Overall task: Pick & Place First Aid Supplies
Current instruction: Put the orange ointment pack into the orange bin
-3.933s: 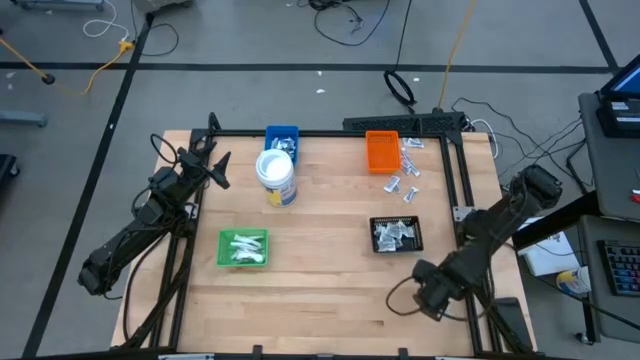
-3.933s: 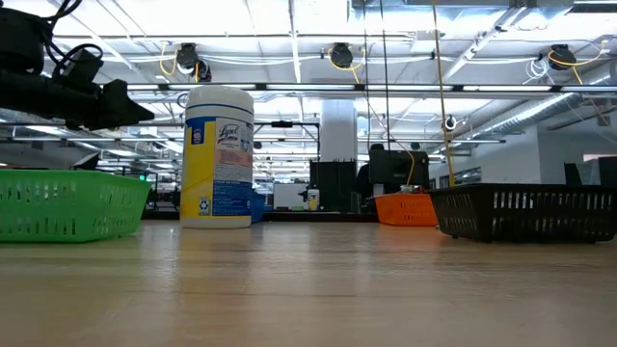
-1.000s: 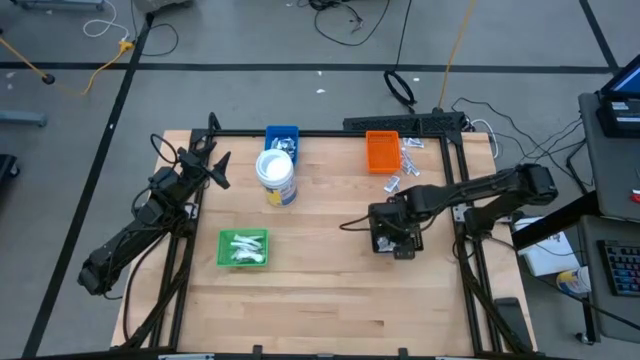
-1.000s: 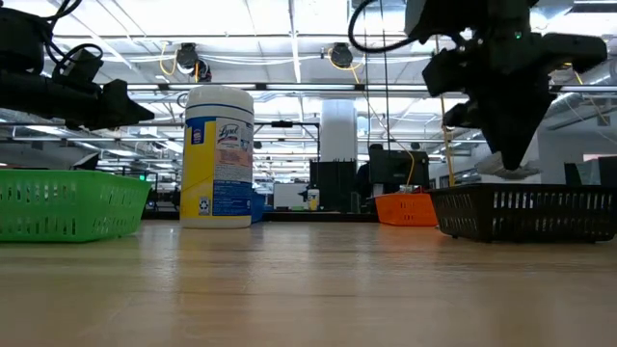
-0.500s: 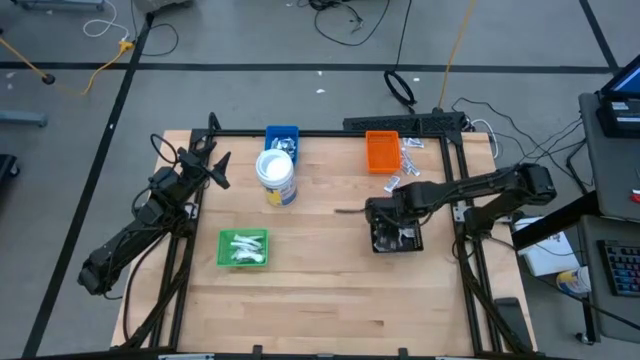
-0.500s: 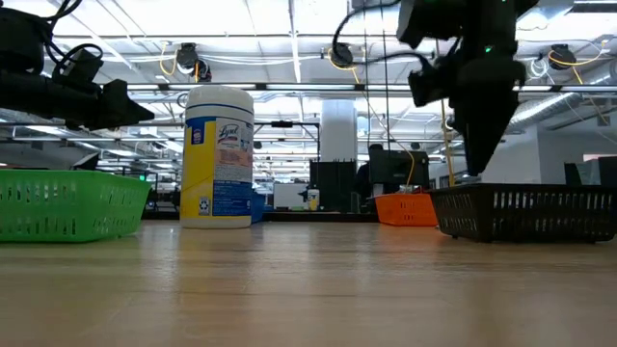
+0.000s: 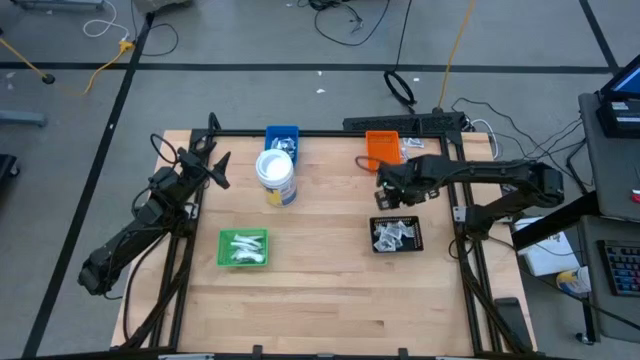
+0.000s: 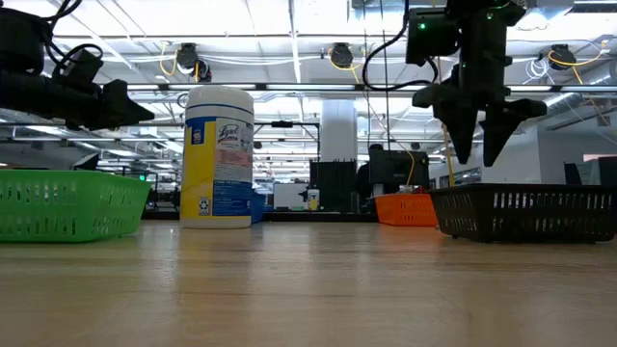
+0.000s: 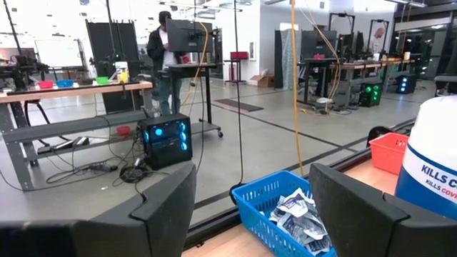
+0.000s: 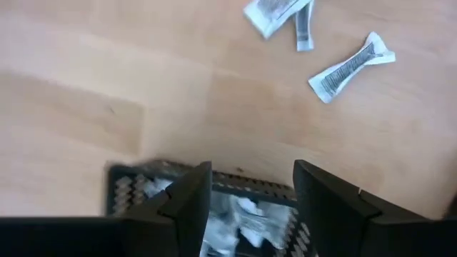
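Several small white first aid packets lie loose on the wood: three (image 10: 350,66) show in the right wrist view, and more (image 7: 411,146) sit beside the orange tray (image 7: 380,150). Other packets lie in the black tray (image 7: 398,234), the green tray (image 7: 243,248) and the blue tray (image 9: 285,214). My right gripper (image 8: 477,140) hangs open and empty, pointing down, between the orange and black trays, just beyond the black tray's far rim (image 10: 171,178). My left gripper (image 9: 250,207) waits open and level at the table's far left (image 7: 220,168), facing the blue tray.
A white cylindrical tub with a blue label (image 7: 276,177) stands upright near the blue tray. A dark rail (image 7: 400,124) runs along the far edge, behind the orange tray. Bare wood stretches across the table's middle and near half (image 7: 320,290). A person (image 9: 168,50) stands far off in the room.
My right gripper, shut on a white packet over the black tray a second ago, has opened and let it go. It then moved toward the table's far edge, rose slightly and rolled about its own axis, and now hangs between the black and orange trays.
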You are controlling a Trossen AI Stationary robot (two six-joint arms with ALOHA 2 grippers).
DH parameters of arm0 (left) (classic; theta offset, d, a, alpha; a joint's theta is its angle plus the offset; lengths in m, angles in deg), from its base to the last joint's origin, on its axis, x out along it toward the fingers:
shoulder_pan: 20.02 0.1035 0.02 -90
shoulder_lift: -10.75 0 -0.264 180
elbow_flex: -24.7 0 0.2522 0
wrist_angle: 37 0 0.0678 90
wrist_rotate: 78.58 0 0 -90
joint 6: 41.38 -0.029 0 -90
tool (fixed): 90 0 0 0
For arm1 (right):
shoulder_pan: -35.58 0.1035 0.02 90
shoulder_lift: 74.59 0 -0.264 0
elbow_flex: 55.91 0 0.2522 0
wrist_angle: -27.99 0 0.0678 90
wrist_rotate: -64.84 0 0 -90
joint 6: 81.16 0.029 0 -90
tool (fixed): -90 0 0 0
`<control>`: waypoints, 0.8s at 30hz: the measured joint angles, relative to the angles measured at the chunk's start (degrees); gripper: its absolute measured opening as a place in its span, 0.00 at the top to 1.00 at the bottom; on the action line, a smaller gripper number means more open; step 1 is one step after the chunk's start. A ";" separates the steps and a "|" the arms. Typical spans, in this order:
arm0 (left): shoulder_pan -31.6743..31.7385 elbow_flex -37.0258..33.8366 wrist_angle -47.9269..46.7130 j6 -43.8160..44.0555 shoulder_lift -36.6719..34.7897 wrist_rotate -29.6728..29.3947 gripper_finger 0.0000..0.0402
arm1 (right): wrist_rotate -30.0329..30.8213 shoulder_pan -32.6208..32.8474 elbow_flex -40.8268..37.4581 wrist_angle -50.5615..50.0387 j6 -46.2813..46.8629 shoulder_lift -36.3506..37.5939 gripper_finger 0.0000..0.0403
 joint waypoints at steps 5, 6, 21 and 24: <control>-0.02 -0.02 -0.11 0.00 0.00 0.02 0.32 | 1.29 -4.05 0.00 -1.43 5.68 1.69 0.53; -0.02 -0.02 -0.08 0.00 0.00 0.02 0.32 | 2.06 -4.80 0.00 -1.84 6.28 1.80 0.53; -0.01 -0.02 0.02 0.00 -0.01 0.02 0.32 | 3.19 -15.52 0.00 -5.63 17.10 0.42 0.54; -0.02 -0.02 0.02 0.00 0.00 0.02 0.32 | 3.19 -16.91 -0.39 -5.08 17.90 -0.37 0.55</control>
